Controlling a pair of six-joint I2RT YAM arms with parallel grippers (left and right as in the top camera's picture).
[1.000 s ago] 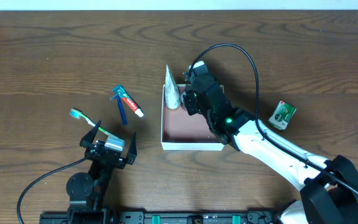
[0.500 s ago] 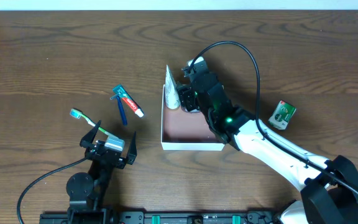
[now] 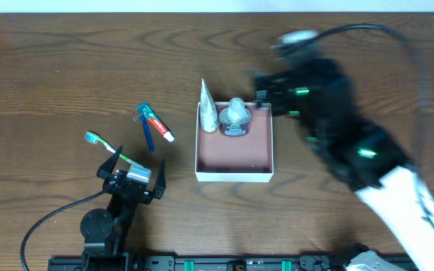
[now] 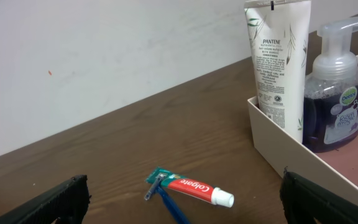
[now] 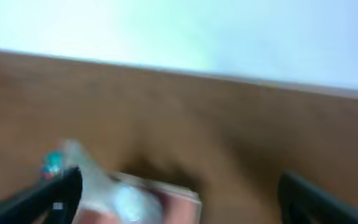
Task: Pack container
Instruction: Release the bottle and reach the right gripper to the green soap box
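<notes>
Inside the container point(image 3: 232, 177) stand one tube point(image 3: 208, 113) and one bottle point(image 3: 236, 118).

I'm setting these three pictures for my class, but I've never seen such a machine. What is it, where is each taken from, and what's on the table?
Two robot arms stand at a wooden table, each ending in a two-finger gripper. One picture looks down from above; the other two come from cameras on the wrists. The container holds an upright Pantene tube and a pump soap bottle. Toothpaste, a razor and a toothbrush lie on the table near the left gripper. The right gripper, blurred, is beside the container. Both grippers are open and hold nothing.
</notes>
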